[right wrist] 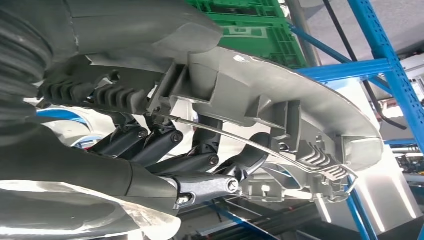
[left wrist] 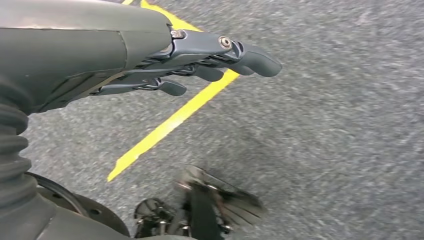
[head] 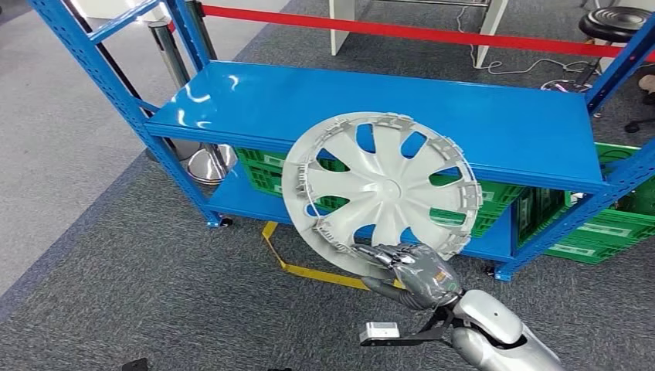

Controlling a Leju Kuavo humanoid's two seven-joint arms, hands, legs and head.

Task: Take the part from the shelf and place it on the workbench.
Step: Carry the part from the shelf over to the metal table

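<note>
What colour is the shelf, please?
The metal shelf is bright blue, clearest in the head view.

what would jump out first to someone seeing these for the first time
The big silver hubcap, held up by its lower rim in the right hand, in front of the blue shelf. Next, the green crates under the shelf's bare top, and the yellow floor line beneath the empty left hand.

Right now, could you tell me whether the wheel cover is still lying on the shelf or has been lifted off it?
Lifted off: the right hand grips the wheel cover by its lower rim, holding it tilted on edge in front of the bare blue shelf.
</note>
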